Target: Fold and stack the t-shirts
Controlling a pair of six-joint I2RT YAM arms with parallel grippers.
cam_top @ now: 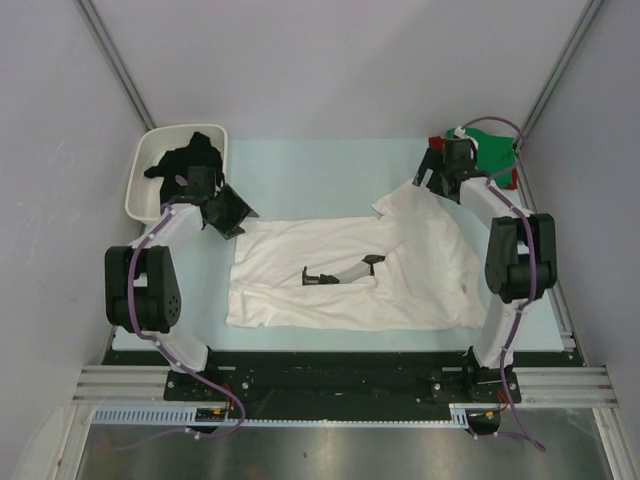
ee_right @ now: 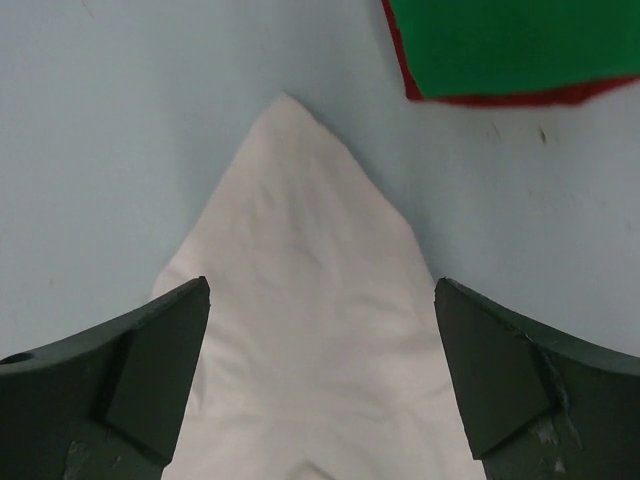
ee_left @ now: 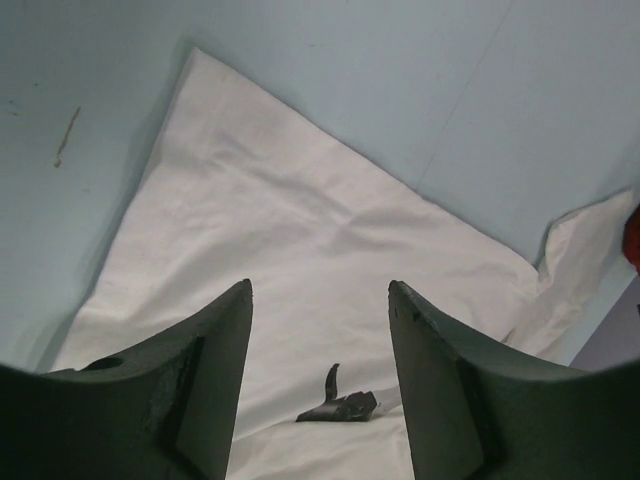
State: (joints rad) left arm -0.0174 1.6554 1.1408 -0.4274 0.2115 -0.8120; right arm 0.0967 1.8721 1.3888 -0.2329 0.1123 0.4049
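The large white t-shirt (cam_top: 350,280) lies spread on the light blue mat. My left gripper (cam_top: 234,212) is open and empty over the shirt's far left corner; the left wrist view shows the white cloth (ee_left: 300,250) beyond my gripper (ee_left: 320,295). My right gripper (cam_top: 431,184) is open and empty over the shirt's far right sleeve tip (ee_right: 300,290), which lies on the mat below and beyond the jaws of the gripper (ee_right: 322,290). The green t-shirt (cam_top: 492,150) lies folded on the red one (cam_top: 513,180) at the far right; both show in the right wrist view, green (ee_right: 510,40) above a red edge (ee_right: 480,99). The black t-shirt (cam_top: 185,160) lies bunched in the tray.
A white rounded tray (cam_top: 140,190) stands at the far left. Small black pieces (cam_top: 318,276) lie on the middle of the white shirt, one also in the left wrist view (ee_left: 338,405). Grey walls close in on the sides and the back.
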